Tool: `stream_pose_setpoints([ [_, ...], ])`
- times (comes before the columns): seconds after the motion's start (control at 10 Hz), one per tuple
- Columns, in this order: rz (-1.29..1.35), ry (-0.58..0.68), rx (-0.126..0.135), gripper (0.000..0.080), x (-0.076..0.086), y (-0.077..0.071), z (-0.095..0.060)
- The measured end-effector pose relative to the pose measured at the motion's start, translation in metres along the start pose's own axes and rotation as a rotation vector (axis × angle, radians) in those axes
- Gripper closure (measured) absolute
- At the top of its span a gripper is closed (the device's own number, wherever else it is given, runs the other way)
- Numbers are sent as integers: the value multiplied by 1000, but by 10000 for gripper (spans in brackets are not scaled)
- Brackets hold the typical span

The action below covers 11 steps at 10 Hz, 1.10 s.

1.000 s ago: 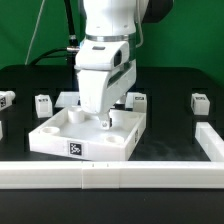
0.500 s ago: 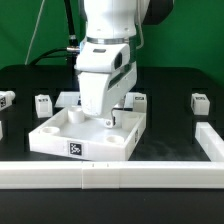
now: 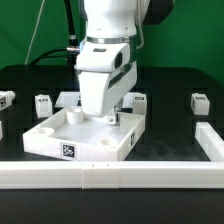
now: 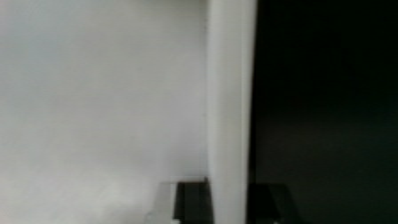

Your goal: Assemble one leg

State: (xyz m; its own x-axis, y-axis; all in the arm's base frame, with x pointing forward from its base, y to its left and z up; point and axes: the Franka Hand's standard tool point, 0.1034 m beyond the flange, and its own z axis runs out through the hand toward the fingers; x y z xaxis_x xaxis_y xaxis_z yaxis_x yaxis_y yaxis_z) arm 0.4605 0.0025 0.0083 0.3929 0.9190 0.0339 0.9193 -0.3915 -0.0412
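Exterior view shows the gripper (image 3: 108,119) lowered into the white tray (image 3: 105,150). Its fingers clench the tray's wall. One leg (image 3: 43,102) stands on the black table (image 3: 170,125) near the tray, on the exterior view's left. Another leg (image 3: 200,101) stands well apart on the right.

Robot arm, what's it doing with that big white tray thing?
The robot's gripper is pressed down on the big white tray, near its back corner on the exterior view's right. The tray has slid a little toward the exterior view's left in the last second, so the arm seems to be moving it. The gripper is pinching its wall. The small legs lie loose on the black table, untouched.
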Motion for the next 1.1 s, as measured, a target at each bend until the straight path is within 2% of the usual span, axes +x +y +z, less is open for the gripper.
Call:
stream_pose_setpoints([
  [0.3,-27,-1,-1,742,0,1,-1],
  [0.4,-115,-5,-5,742,0,4,-2],
  [0.7,-280,-21,-9,742,12,1,0],
  [1.1,-275,-21,-9,741,11,2,0],
])
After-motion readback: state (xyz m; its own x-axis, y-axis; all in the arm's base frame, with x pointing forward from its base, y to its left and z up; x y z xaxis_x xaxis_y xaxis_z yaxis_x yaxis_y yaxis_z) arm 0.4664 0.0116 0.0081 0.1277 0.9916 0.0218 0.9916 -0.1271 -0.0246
